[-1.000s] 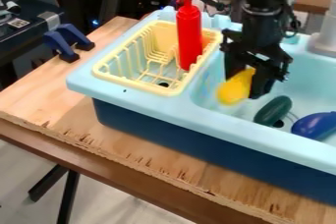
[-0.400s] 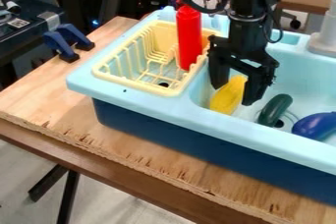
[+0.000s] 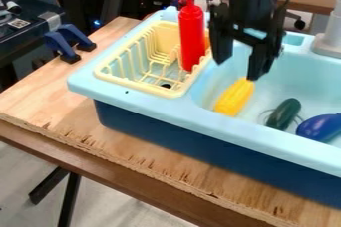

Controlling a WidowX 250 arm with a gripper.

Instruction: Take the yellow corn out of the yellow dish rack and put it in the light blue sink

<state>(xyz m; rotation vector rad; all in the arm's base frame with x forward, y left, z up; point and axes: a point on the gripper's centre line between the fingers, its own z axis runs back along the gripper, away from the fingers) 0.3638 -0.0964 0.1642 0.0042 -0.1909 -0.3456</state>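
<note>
Wooden table (image 3: 60,101), pale-blue sink (image 3: 233,131), black claw (image 3: 235,69) above yellow corn (image 3: 235,97)

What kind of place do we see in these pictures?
Probably a robotics lab or workshop with a toy kitchen: a light blue plastic toy sink sits on a rough-edged wooden table, below a black robot arm's pincer, with dark blue clamps nearby.

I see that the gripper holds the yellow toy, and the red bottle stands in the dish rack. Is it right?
Not quite: in the camera view, the gripper is open and empty, and the yellow toy lies in the sink. The red bottle does stand in the dish rack.
</note>
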